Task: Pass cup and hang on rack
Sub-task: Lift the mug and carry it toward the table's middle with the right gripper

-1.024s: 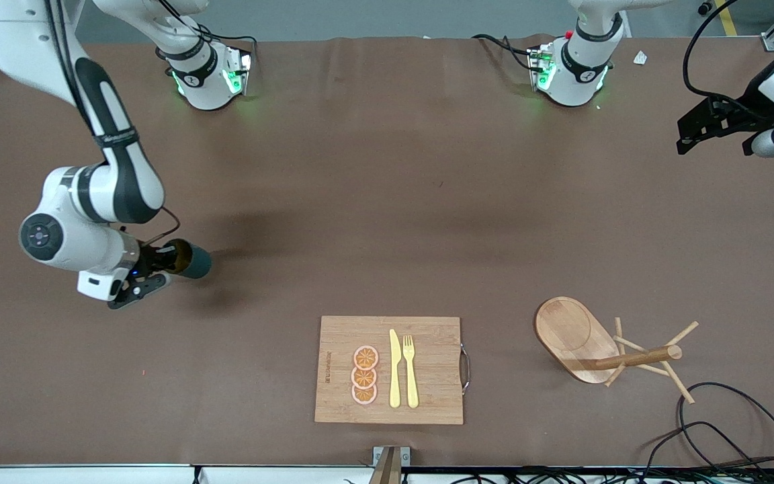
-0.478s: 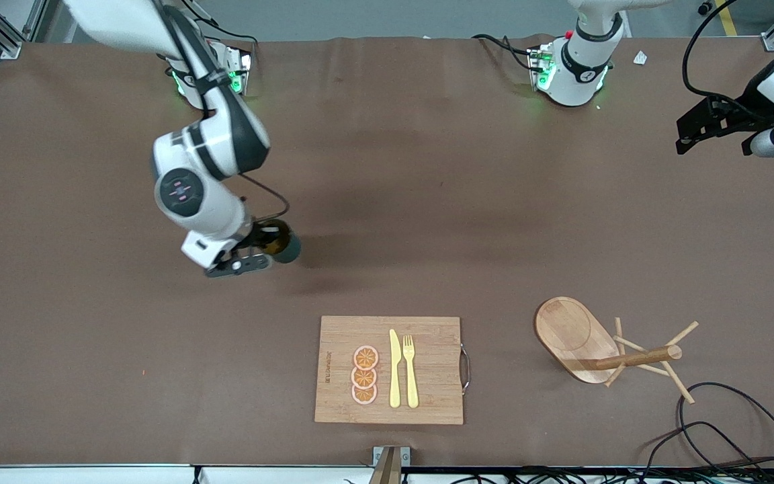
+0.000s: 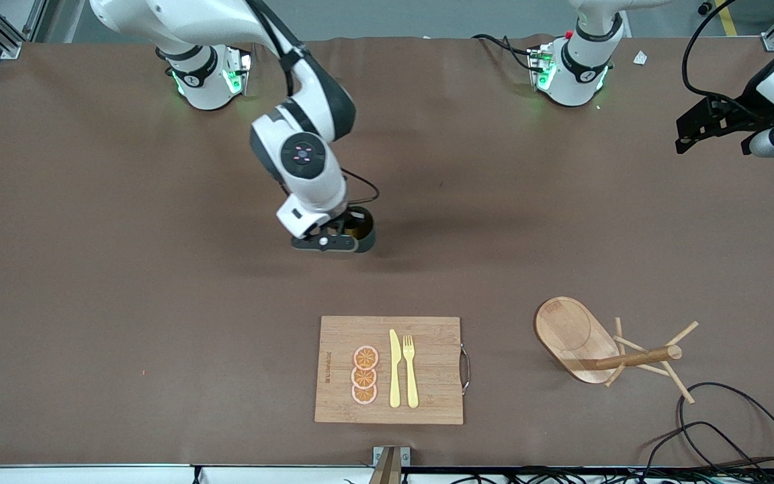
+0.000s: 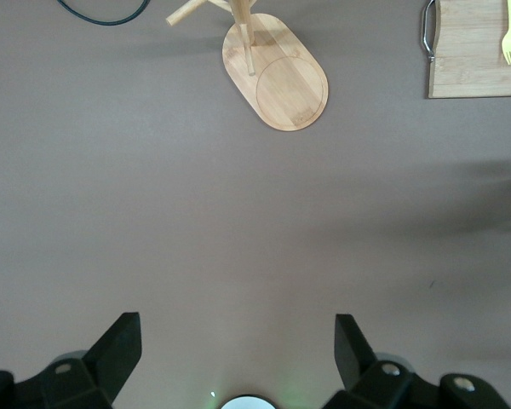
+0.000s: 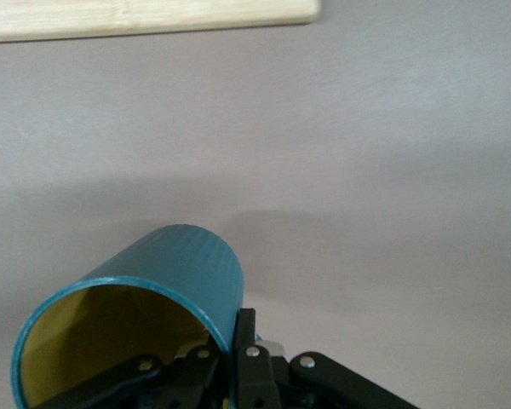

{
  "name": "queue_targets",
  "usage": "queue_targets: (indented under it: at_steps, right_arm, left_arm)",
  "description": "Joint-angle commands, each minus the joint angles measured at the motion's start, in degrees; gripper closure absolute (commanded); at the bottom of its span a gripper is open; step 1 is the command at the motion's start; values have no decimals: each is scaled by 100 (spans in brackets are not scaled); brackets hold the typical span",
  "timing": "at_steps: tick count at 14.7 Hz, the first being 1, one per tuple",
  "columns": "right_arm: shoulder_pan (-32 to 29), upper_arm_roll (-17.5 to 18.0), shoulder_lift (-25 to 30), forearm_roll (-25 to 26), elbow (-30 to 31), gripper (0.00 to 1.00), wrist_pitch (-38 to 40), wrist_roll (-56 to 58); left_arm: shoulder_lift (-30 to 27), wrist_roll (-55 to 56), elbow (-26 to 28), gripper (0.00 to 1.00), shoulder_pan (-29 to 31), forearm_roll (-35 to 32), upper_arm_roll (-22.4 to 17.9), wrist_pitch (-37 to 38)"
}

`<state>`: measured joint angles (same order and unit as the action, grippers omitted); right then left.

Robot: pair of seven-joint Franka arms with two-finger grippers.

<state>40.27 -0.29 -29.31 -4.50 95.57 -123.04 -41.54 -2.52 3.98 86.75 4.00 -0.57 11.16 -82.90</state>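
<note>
While the right gripper (image 3: 341, 236) hangs over the bare brown table (image 3: 91, 269) just above the frame's centre, its jaws are clamped on the rim of the small dark teal cylindrical cup (image 5: 166, 294) (mustard-yellow inside). Lower right in the front view stands the light wooden mug rack (image 3: 578, 336) with its oval base and thin pegs, beside a rectangular bamboo cutting board (image 3: 427, 396). At the upper right edge, the left gripper (image 4: 238, 358) waits, jaws wide and holding nothing.

The cutting board (image 3: 389, 370) lay on the surface (image 3: 91, 336) near the front camera, carrying 3 fruit slices (image 3: 364, 375), a knife (image 3: 394, 368) and a fork (image 3: 410, 370). The rack (image 3: 598, 349) stood beside it toward the left arm's end, with cables (image 3: 729, 430) nearby.
</note>
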Motion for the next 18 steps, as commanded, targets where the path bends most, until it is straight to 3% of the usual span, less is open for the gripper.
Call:
queue_targets:
  at_steps: [1, 10, 14, 15, 16, 17, 18]
  right_arm:
    - [287, -68, -697, -60, -802, 100, 78, -633]
    - [728, -68, -1024, -86, -979, 99, 70, -1312]
    - [737, -68, -1112, -86, -970, 93, 61, -1312]
    - [728, -68, -1129, -77, -970, 86, 61, -1304]
    - [728, -68, -1130, -77, -970, 59, 61, -1286]
    - [728, -68, -1130, -86, -979, 43, 70, -1295]
    - [702, -68, -1104, -95, -988, 18, 78, -1295]
  left_arm:
    - [-20, -90, -53, 0, 48, 13, 35, 90]
    - [-29, -90, -53, 0, 48, 13, 44, 90]
    - [-46, -99, -53, 0, 48, 13, 44, 99]
    - [-46, -99, -53, 0, 48, 13, 44, 99]
    - [-46, -99, -53, 0, 48, 13, 44, 99]
    - [-46, -99, -53, 0, 48, 13, 44, 99]
    - [-46, -99, -53, 0, 39, 13, 44, 99]
